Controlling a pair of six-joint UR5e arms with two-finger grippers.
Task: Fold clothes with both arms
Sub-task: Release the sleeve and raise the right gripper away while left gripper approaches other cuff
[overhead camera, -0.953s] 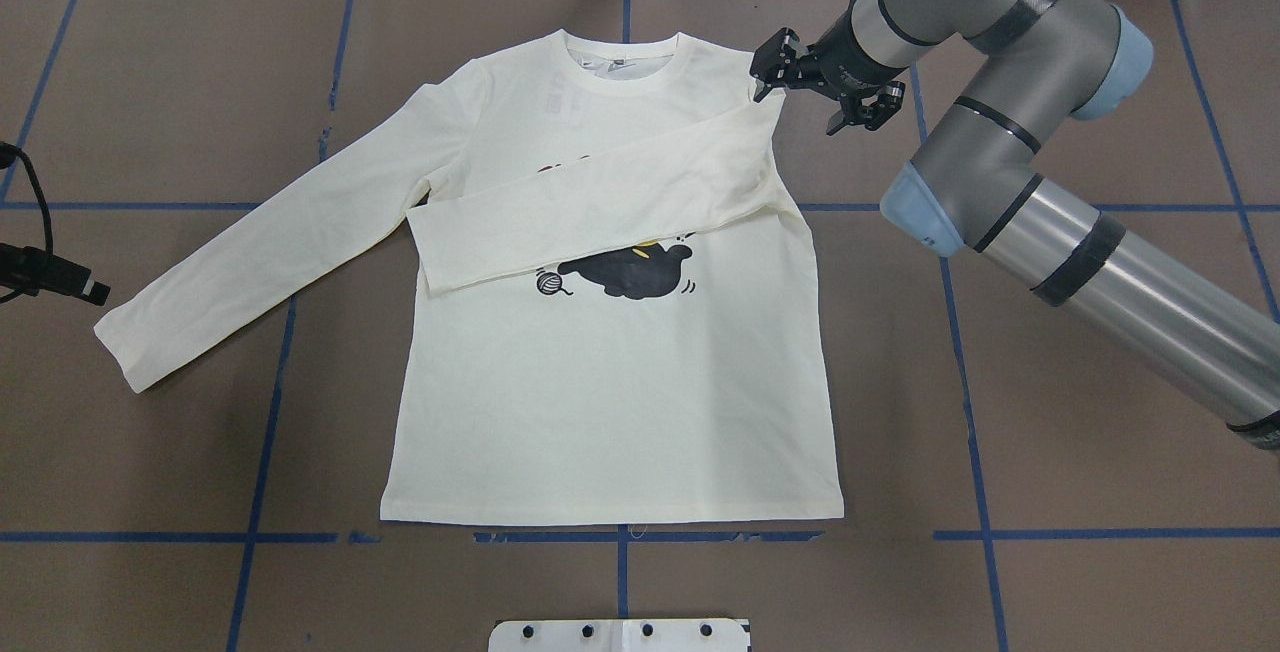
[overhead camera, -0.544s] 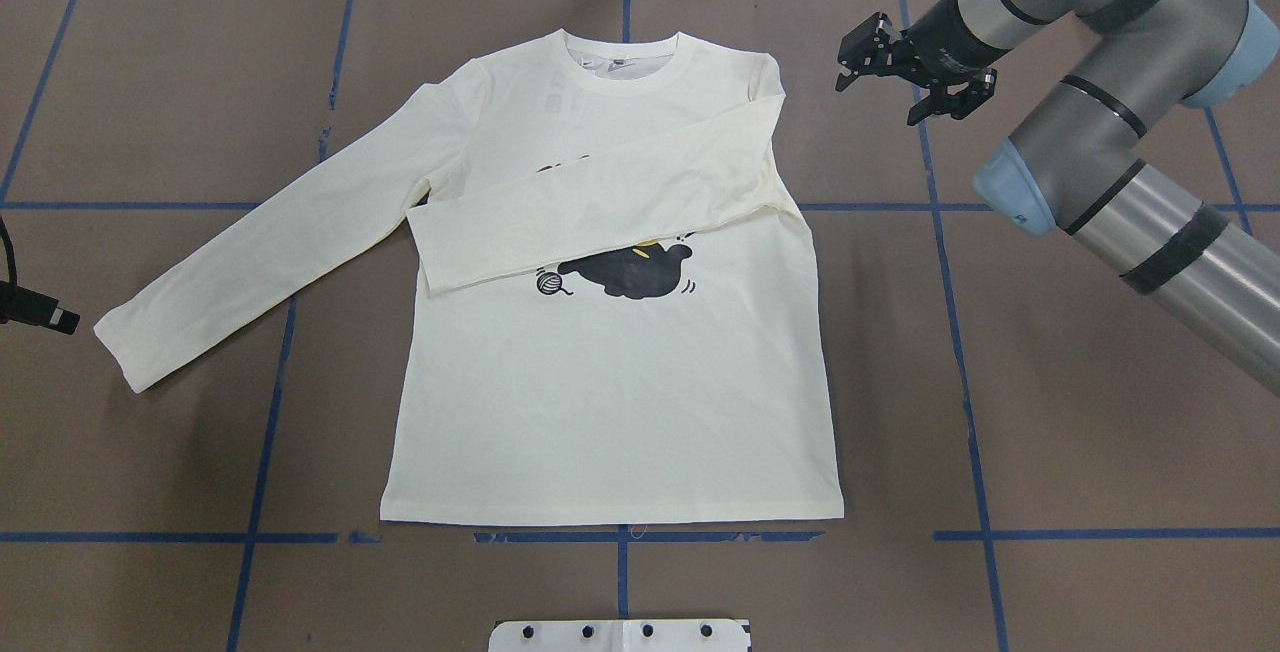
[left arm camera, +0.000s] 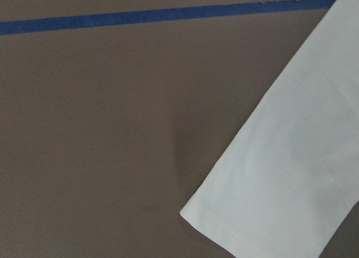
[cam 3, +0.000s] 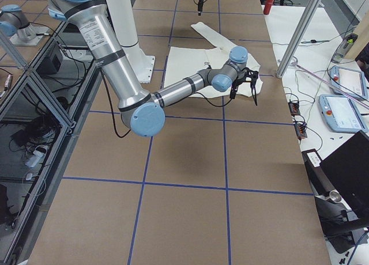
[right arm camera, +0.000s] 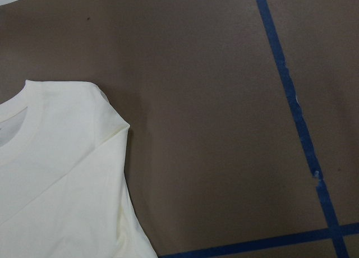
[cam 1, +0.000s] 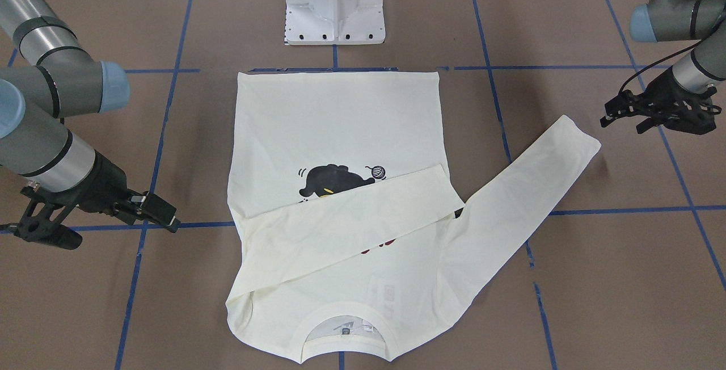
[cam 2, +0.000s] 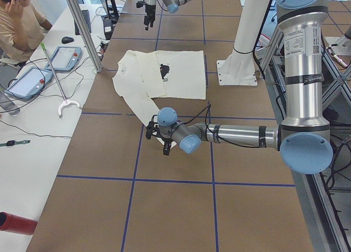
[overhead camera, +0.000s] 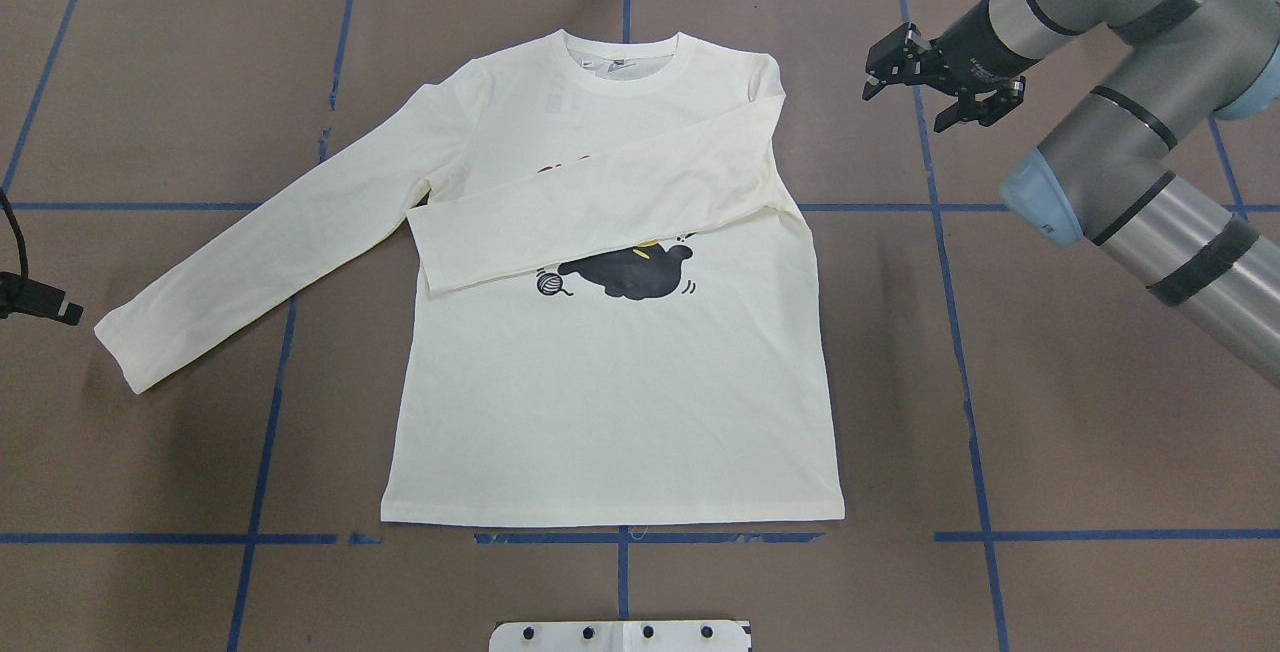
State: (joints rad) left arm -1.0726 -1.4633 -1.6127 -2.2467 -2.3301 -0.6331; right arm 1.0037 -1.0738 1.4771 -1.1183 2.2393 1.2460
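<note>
In the overhead view the T-shirt (overhead camera: 610,402) lay flat and print-up on the desk (overhead camera: 1050,412). Its hem (overhead camera: 610,517) was nearest the pedestal base (overhead camera: 620,635) and its collar (overhead camera: 620,67) farthest, so its long axis ran straight away from the base. The folded sleeve (overhead camera: 600,202) crossed the chest and covered the top of the cat print (overhead camera: 630,272). The outstretched sleeve (overhead camera: 260,252) slanted off to the base's left. The right end effector (overhead camera: 915,97) hung to the base's right, as far out as the collar, with its fingers apart and empty.

The front-facing view showed the left end effector (cam 1: 621,120) spread and holding nothing. It was on the base's left, just beside the cuff (cam 1: 578,137).

From the desk's left end, that end effector sat low by the sleeve's tip. From the right end, the shirt's body lay beyond the near arm.

The left wrist view held only the cuff's corner on bare desk. The right wrist view showed the collar rib and the creased shoulder. No fingers appeared in either.

The shirt looked light, soft and limp, so it would probably drape and drag rather than hold a shape. The cuff looked the best place to pinch, with the shoulder seam the next choice, keeping only the layers meant to move.
</note>
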